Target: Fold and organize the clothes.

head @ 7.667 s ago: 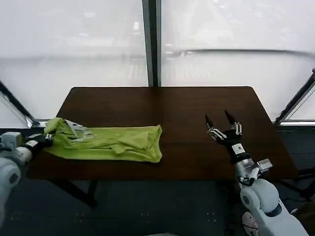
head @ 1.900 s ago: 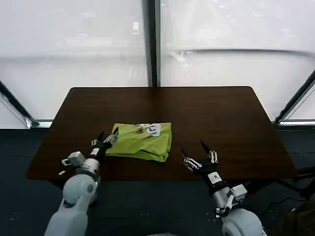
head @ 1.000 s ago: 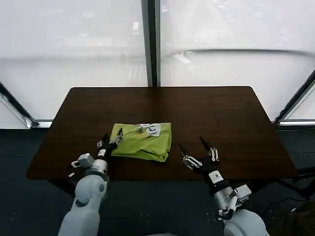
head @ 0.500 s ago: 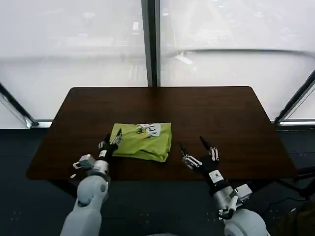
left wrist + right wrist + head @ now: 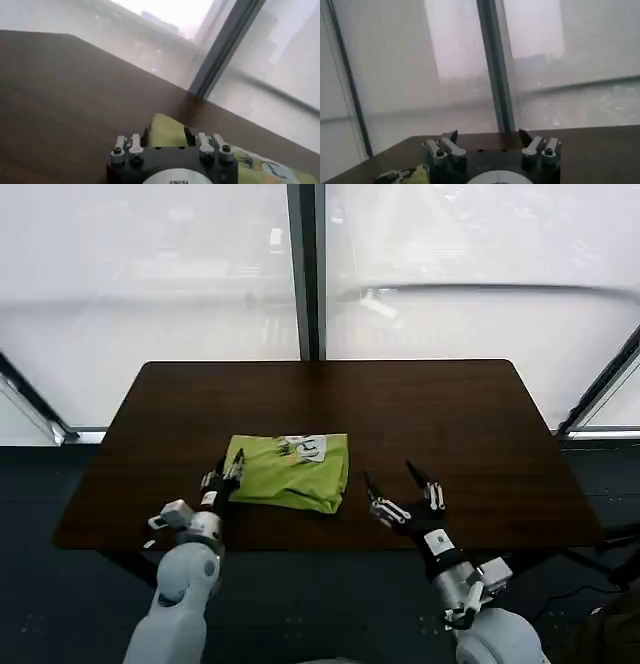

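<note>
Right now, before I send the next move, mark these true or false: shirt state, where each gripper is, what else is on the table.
1. The lime-green cotton T-shirt lies folded into a compact rectangle on the dark brown wooden table. True.
2. Its small white print faces up. True.
3. The left gripper hovers over the table's far edge. False: it is at the shirt's left edge, near the table's front.
4. The right gripper is shut on the shirt. False: it is open, apart from the shirt, to its right.
5. A second garment lies on the table. False: the green shirt is the one garment there.
</note>
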You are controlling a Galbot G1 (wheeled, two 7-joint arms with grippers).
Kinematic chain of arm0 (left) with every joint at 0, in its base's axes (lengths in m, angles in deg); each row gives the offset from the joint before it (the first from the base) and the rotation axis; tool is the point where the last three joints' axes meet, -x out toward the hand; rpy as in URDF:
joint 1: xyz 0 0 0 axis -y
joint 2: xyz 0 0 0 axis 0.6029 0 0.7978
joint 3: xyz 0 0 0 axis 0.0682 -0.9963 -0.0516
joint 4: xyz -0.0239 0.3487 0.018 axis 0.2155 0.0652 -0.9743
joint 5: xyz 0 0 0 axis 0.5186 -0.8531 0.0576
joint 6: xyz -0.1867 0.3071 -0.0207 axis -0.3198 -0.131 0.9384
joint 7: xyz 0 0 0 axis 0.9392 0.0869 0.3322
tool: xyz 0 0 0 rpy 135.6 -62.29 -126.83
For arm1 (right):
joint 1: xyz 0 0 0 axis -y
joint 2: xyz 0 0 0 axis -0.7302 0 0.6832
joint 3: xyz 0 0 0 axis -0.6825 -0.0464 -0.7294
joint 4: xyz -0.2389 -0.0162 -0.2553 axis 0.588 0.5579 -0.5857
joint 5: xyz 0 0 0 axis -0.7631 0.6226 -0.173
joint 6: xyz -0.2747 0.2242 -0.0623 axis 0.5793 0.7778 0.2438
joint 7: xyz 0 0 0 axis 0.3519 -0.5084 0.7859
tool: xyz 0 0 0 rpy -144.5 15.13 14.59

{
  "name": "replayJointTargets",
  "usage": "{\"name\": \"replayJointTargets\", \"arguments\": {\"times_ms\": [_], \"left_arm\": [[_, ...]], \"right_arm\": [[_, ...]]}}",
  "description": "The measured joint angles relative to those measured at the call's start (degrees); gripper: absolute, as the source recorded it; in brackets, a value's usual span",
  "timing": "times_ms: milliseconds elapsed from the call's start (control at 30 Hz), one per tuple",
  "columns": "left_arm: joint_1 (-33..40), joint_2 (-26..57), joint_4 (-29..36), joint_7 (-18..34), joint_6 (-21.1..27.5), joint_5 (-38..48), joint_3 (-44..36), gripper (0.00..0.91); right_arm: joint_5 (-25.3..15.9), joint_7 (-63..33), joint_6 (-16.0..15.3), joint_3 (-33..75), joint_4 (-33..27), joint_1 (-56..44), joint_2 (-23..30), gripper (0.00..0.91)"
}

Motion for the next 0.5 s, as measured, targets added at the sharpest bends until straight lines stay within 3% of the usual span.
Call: {"name": "replayJointTargets", "arguments": {"times_ms": [133, 500], "left_arm": [[-0.1, 0.0, 0.0, 0.0, -0.1, 0.4, 0.0, 0.000], [-0.8, 0.6, 1.5, 0.4, 1.1, 1.9, 1.0, 0.000]], "right_arm": [[0.0, -0.1, -0.1, 0.0, 0.2, 0.0, 0.0, 0.878], [0.0, -0.2, -0.3, 0.0, 0.3, 0.1, 0.0, 0.878]]}}
